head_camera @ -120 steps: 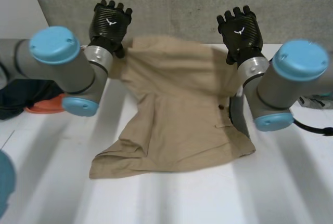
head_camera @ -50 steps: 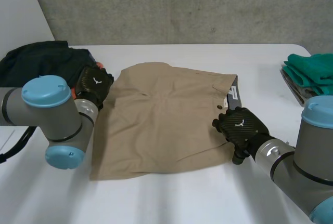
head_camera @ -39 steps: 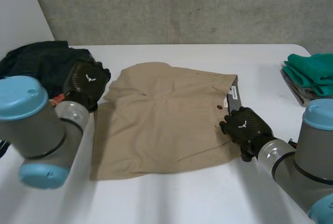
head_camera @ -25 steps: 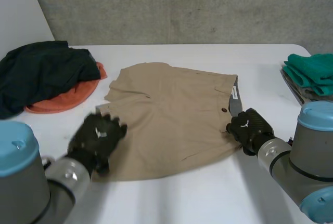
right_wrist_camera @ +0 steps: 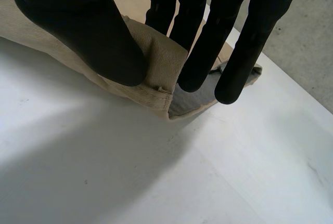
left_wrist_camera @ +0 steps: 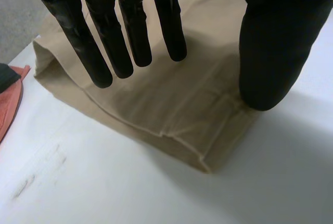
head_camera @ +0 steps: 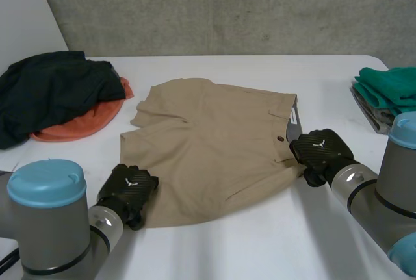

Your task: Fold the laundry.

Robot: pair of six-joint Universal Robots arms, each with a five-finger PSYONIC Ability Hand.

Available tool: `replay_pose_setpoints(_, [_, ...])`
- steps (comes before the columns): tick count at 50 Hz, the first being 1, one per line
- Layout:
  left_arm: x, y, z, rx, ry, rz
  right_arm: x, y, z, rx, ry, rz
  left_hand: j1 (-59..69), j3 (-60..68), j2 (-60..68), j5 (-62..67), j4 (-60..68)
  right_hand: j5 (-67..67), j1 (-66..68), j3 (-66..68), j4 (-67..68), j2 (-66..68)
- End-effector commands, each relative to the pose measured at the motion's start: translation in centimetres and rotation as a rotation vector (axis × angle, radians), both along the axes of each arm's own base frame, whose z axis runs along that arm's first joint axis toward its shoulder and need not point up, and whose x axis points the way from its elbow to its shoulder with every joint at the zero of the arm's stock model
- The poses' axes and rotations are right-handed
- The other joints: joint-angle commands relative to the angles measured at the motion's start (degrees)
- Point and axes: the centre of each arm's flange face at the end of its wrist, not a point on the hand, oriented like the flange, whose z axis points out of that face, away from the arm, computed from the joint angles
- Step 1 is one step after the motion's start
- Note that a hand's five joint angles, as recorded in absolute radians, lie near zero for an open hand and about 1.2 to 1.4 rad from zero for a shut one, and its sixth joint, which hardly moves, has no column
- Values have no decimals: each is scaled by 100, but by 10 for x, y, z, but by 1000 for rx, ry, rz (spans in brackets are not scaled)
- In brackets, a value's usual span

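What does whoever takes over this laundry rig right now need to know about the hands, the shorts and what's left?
Left hand: open, fingers straight over the near hem corner of the tan shorts, thumb tip on the cloth.
Right hand: pinching the shorts' near waistband corner between thumb and fingers.
Things: shorts spread flat mid-table; dark garment on an orange cloth at far left; folded green cloth at far right.
Done: shorts laid out flat.
Left: fold the shorts, then probably the dark and orange pieces.
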Motion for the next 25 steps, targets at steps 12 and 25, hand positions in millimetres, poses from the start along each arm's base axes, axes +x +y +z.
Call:
replay_pose_setpoints(12, [8, -10, 56, -203, 39, 76, -7, 9, 27, -30, 45, 7, 4635, 4662, 4646, 4624, 4628, 1355, 1825, 1157, 1120, 1257])
replay_pose_setpoints(25, [31, 77, 82, 2, -213, -105, -34, 73, 73, 69, 403, 173, 4635, 4662, 4646, 4624, 4628, 1355, 1825, 1157, 1120, 1257])
